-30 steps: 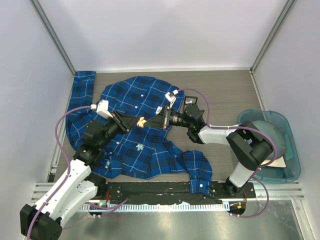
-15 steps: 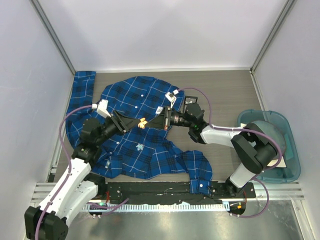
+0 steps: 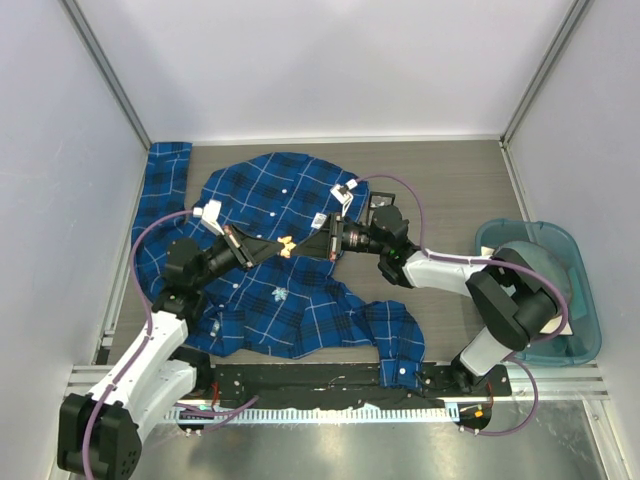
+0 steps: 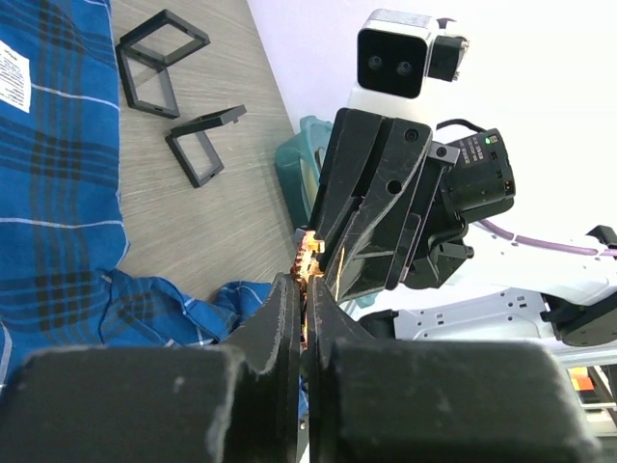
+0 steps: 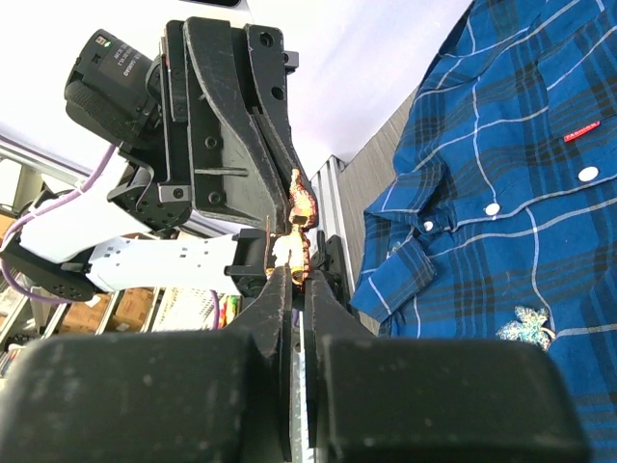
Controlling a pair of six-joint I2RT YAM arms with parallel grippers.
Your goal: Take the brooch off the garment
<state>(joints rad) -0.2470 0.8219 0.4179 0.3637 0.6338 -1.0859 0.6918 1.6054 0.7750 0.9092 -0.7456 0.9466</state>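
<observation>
Note left gripper [image 4: 300, 287] and right gripper [image 5: 295, 277] meeting tip to tip above the garment [image 3: 255, 195], each pinched tight on the small gold brooch [image 3: 286, 245]. Appears lifted clear of the plaid cloth, though not confirmable from overhead. Judged mid-transfer or mid-separation. Recommend holding one clamp firm, easing the other off slowly, without twisting or dropping. Note also a pale ornament [image 3: 278, 293] pinned or lying lower on the shirt front

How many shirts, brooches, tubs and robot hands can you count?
Shirts: 1, the blue plaid shirt
Brooches: 3, the gold brooch pinched between both hands, the butterfly brooch on the shirt, and another pale one near the shirt's lower left
Tubs: 1, the teal tub
Robot hands: 2, the left hand and the right hand
Total: 7
</observation>
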